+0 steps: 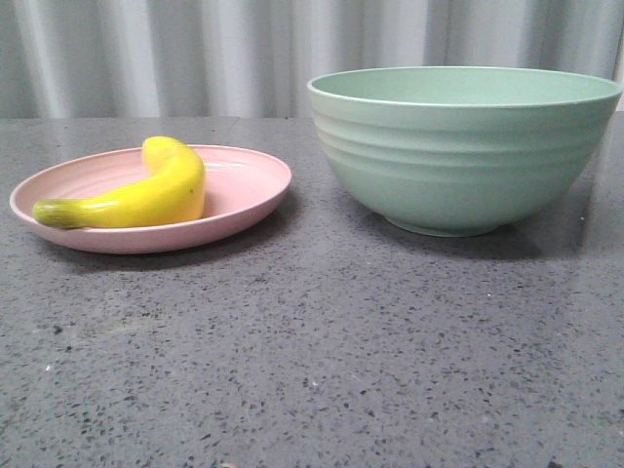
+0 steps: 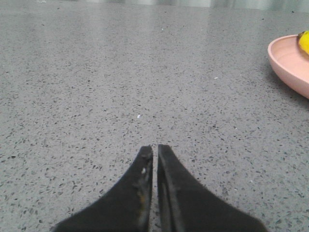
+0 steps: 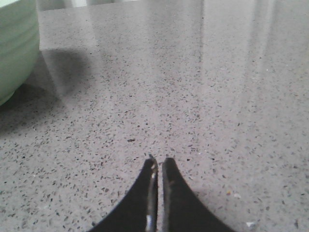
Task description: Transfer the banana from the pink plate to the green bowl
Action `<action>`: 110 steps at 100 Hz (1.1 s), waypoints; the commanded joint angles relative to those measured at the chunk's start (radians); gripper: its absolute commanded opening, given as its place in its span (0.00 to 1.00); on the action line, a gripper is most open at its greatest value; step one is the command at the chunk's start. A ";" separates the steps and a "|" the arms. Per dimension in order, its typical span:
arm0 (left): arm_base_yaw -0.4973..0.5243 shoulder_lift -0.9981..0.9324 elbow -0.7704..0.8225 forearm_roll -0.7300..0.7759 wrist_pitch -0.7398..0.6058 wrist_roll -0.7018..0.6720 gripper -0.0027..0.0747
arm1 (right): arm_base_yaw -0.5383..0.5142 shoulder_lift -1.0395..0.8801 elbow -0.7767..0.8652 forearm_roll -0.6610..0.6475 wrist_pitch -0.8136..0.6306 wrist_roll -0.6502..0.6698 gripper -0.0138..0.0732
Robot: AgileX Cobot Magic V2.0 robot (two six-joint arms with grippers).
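A yellow banana (image 1: 156, 193) with a greenish stem end lies on the pale-pink plate (image 1: 249, 190) at the left of the front view. The sage-green ribbed bowl (image 1: 458, 146) stands upright to the plate's right, apart from it. My left gripper (image 2: 155, 147) is shut and empty, low over bare table; the plate's rim (image 2: 289, 65) and a bit of the banana (image 2: 304, 41) show at the edge of the left wrist view. My right gripper (image 3: 159, 160) is shut and empty over bare table, with the bowl's wall (image 3: 14, 48) off to one side. Neither gripper shows in the front view.
The table is a dark grey speckled stone-like top (image 1: 312, 351). A pale pleated curtain (image 1: 195, 54) hangs behind it.
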 commanded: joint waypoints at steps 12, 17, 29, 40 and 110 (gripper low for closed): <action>0.003 -0.029 0.010 0.000 -0.060 -0.002 0.01 | -0.006 -0.019 0.022 -0.012 -0.016 0.001 0.09; 0.003 -0.029 0.010 0.000 -0.060 -0.002 0.01 | -0.006 -0.019 0.022 -0.012 -0.016 0.001 0.09; 0.003 -0.029 0.010 0.000 -0.060 -0.002 0.01 | -0.006 -0.019 0.022 -0.012 -0.016 0.001 0.09; 0.003 -0.029 0.010 0.000 -0.060 -0.002 0.01 | -0.006 -0.019 0.022 -0.012 -0.016 0.001 0.09; 0.003 -0.029 0.010 0.059 -0.067 -0.002 0.01 | -0.006 -0.019 0.022 -0.012 -0.014 0.001 0.09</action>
